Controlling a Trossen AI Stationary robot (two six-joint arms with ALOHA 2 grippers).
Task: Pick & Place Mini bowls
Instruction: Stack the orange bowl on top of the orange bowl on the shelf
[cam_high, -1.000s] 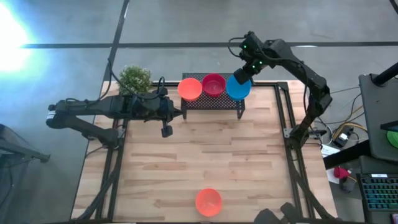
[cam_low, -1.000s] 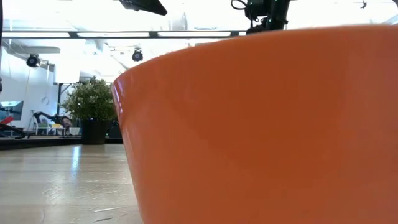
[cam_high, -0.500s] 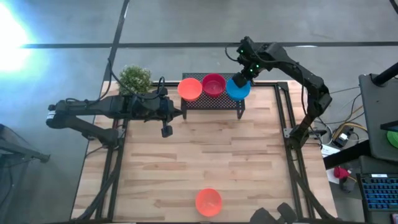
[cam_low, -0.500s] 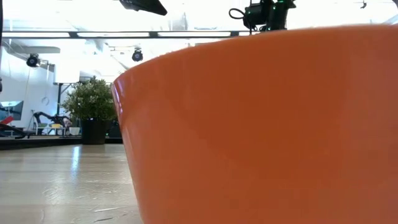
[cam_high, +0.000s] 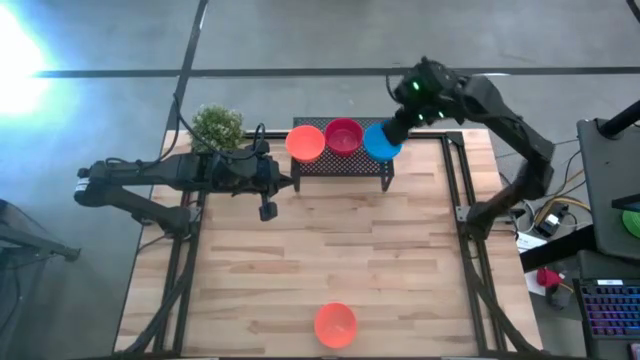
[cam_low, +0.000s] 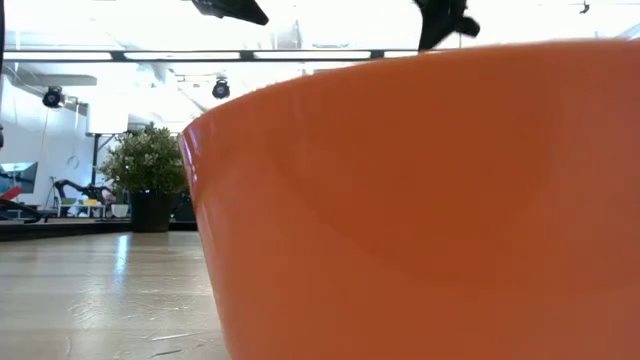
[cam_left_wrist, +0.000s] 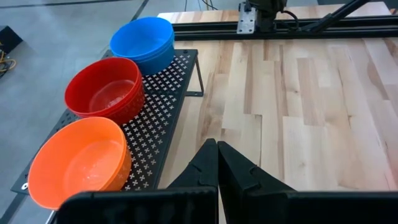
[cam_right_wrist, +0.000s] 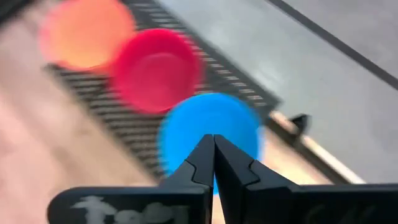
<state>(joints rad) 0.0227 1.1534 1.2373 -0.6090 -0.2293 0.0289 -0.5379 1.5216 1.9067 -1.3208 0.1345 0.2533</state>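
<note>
Blue bowl (cam_high: 381, 141) on rack (cam_high: 340, 160), beneath shut right end effector (cam_high: 404, 118).

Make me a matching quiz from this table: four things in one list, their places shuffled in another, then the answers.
1. blue bowl
2. red bowl
3. lone orange bowl
4. plant

A. middle of the rack
B. table's near edge
C. beside the rack, on the left arm's side
D. rack end under the right gripper

Pairs: 1-D, 2-A, 3-B, 4-C
</note>
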